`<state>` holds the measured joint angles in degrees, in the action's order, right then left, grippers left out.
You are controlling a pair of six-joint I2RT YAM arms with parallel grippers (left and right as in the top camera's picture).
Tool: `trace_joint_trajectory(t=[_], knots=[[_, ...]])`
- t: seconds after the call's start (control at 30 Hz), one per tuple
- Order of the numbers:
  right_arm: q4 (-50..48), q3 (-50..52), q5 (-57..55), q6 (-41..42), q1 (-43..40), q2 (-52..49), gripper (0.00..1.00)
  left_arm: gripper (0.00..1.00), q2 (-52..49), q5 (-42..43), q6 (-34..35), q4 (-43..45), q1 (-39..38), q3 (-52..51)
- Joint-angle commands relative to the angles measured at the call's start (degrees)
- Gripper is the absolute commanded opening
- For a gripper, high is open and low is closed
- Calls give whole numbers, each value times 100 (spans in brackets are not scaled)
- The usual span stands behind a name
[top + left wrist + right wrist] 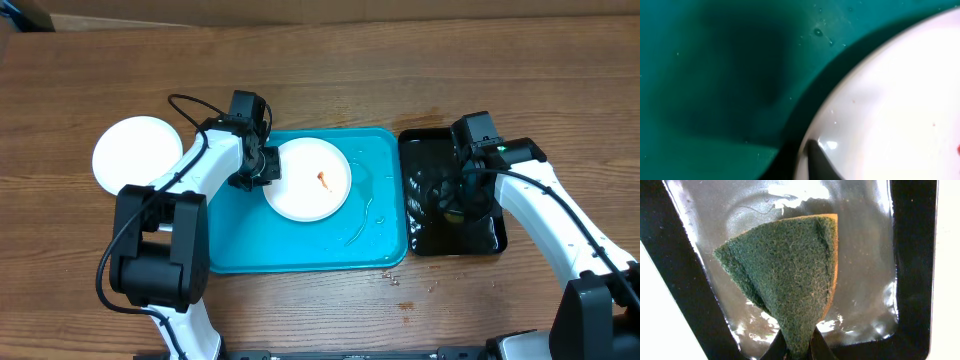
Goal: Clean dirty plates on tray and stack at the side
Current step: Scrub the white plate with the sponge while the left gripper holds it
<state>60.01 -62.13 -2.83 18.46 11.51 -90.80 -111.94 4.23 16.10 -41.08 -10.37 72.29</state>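
Note:
On the turquoise tray [240, 240] lies a white plate [300, 190] with a small red smear [325, 180] near its middle. My left gripper [263, 168] is shut on this plate's left rim; in the left wrist view one dark finger [817, 159] lies over the plate's edge [890, 110], and the other finger shows just outside it. A second white plate [137, 152] rests on the table left of the tray. My right gripper [800, 351] is shut on a green scouring sponge [790, 275] with an orange backing, held over the black tray [480, 235].
The black tray [912, 255] holds a shallow film of water and stands right beside the turquoise tray. Water streaks [365, 215] lie on the turquoise tray's right part. Bare wooden table surrounds both trays.

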Motion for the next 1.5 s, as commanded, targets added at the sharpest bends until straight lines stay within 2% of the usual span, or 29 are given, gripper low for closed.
trace_joint_trajectory(t=[0.0,0.27,0.47,0.63,0.87,0.93,1.07,1.27,1.47], knots=[[66,-9,-7,74,2,35,4,4,-157,81,118,-240,9,-94],[227,-61,-2,136,0,35,4,4,-157,164,131,-470,2,-94],[916,-706,490,133,7,37,4,4,-157,179,129,-479,-9,-94],[953,-728,83,323,7,35,4,4,-157,181,129,-479,-17,-96],[-20,-949,2734,-85,57,35,4,4,-157,625,125,-483,-17,-96],[-319,-949,2879,-17,249,35,4,4,-157,695,125,-485,-22,-96],[-730,-946,2297,293,815,28,4,4,-157,741,125,-520,-42,-94],[-1464,-946,586,684,1974,-81,4,4,-157,741,127,-496,-162,-96],[-2138,-946,-1080,734,2879,-645,4,4,-157,739,127,-450,-319,-96]])
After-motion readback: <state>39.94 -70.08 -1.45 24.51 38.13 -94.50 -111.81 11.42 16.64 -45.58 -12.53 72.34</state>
